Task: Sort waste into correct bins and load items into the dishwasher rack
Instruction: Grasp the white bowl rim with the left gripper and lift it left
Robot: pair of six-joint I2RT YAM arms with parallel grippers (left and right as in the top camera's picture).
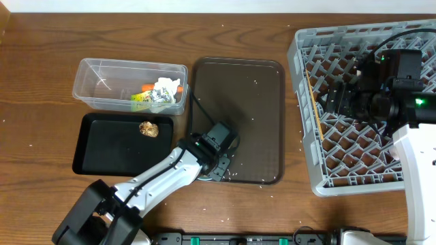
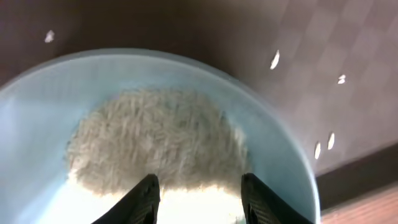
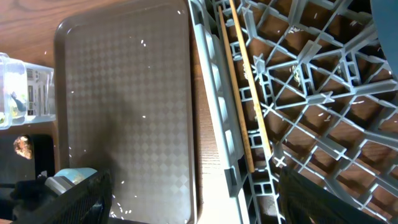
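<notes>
bowl point(image 2: 277, 158) beneath parted left jaws; chopsticks point(image 3: 250, 87) lying in rack point(image 1: 354, 182).

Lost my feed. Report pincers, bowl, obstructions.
Left pincer open over bowl, rice inside. Right pincer open above rack, chopsticks in it. Stray grains on brown tray; nothing blocking.

1. A robotics test lab is indicated, dressed as a dish-clearing station rather than a lived-in kitchen.
2. Two robot arms, the left arm point(image 1: 157, 180) and the right arm point(image 1: 415, 163), are mounted at a plain wooden bench point(image 1: 41, 68), and black cables are seen running to them.
3. Canteen-style ware is laid out on the bench: a grey dishwasher rack point(image 1: 354, 185), a brown serving tray point(image 1: 238, 102), a clear tub point(image 1: 95, 75) and a black tray point(image 1: 102, 146).
</notes>
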